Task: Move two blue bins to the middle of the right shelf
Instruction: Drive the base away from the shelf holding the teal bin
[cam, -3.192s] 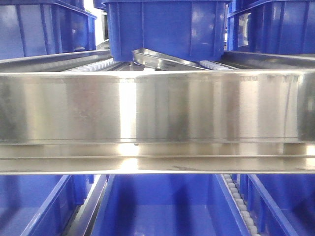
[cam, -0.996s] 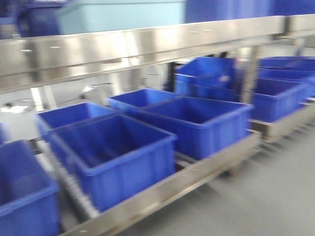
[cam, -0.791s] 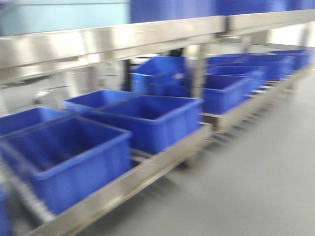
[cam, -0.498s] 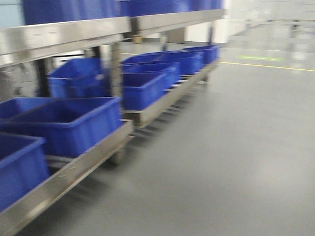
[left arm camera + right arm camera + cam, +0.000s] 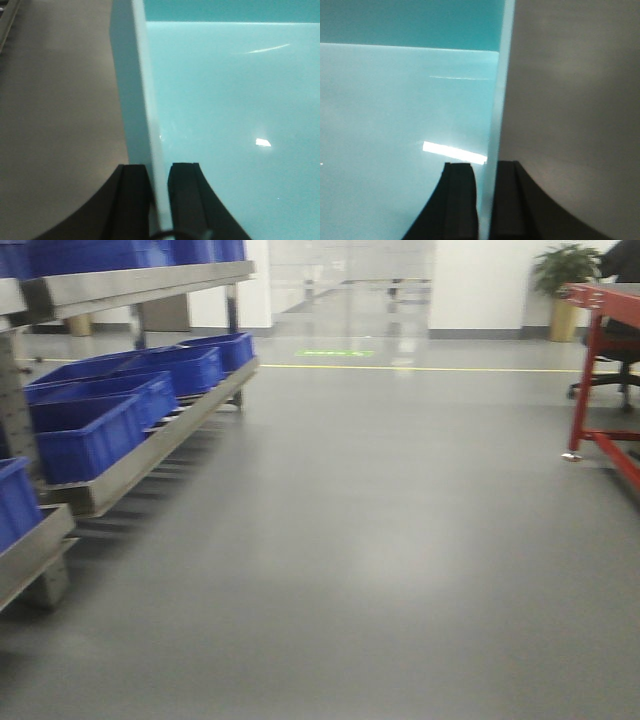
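Delivery looked only part done: the left gripper (image 5: 160, 200) pinched one thin wall of the pale sky-blue smooth plastic bin (image 5: 230, 125), its hollow right of those fingers (image 5: 134, 200), the right gripper (image 5: 486, 200) pinched another wall, hollow to its left, shelving yet to come.

Grey floor (image 5: 380, 540) is lying wide open ahead, from centre to far end. Steel rack (image 5: 130, 455) w/ dark blue bins (image 5: 90, 435) is lining the left side. Red frame (image 5: 583, 380) and chair (image 5: 622, 338) are crowding the right edge. Pale blue bin (image 5: 225, 100) wall is filling the gap btwn left fingers (image 5: 132, 200), and likewise btwn right fingers (image 5: 460, 200), leaving no slack. Outside each wall, bare floor is showing.
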You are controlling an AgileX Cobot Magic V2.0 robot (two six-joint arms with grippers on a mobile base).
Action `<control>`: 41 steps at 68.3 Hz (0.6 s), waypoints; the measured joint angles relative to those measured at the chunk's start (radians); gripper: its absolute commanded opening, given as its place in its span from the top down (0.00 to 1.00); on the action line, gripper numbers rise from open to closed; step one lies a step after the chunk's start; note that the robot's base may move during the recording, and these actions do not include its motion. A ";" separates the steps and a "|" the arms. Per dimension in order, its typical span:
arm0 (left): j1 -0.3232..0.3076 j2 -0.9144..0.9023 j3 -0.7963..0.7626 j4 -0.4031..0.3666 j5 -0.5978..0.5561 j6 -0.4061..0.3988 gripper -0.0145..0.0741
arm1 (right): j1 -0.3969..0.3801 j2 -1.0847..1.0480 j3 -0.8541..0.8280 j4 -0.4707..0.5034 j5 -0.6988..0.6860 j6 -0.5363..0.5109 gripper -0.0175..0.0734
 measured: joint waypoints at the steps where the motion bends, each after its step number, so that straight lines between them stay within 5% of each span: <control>1: 0.000 0.000 0.000 0.000 0.000 0.000 0.96 | 0.000 0.000 0.000 0.000 0.000 0.000 0.98; 41: 0.000 0.000 0.000 0.000 0.000 0.000 0.96 | 0.000 0.000 0.000 0.000 0.000 -0.002 0.98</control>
